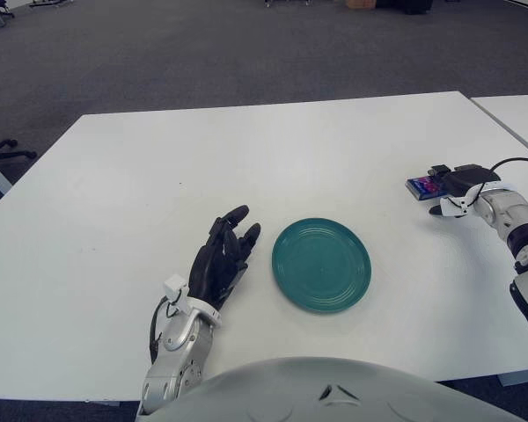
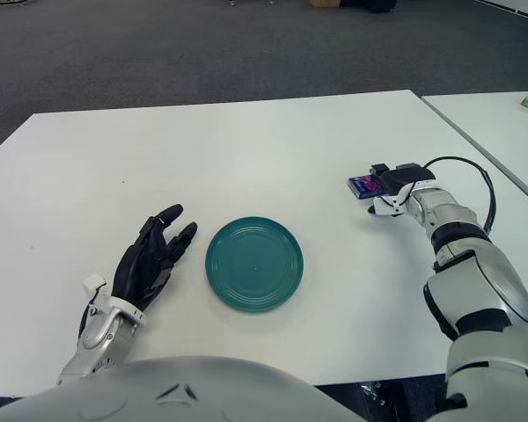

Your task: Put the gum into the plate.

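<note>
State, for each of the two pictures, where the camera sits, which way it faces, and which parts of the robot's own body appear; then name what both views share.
Left eye view: on the robot's head, facing forward and down at the white table; shows the black-fingered left hand, the right hand and the grey chest.
Right eye view: same head, slightly to the right, same direction; shows more of the right arm.
Shared: the round green plate, empty, and the small purple gum pack at the right hand's fingertips.

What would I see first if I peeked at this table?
Probably the round green plate near the front of the white table, with nothing in it. The left hand lies just left of it, fingers open, and far right the right hand is at the purple gum pack.
</note>
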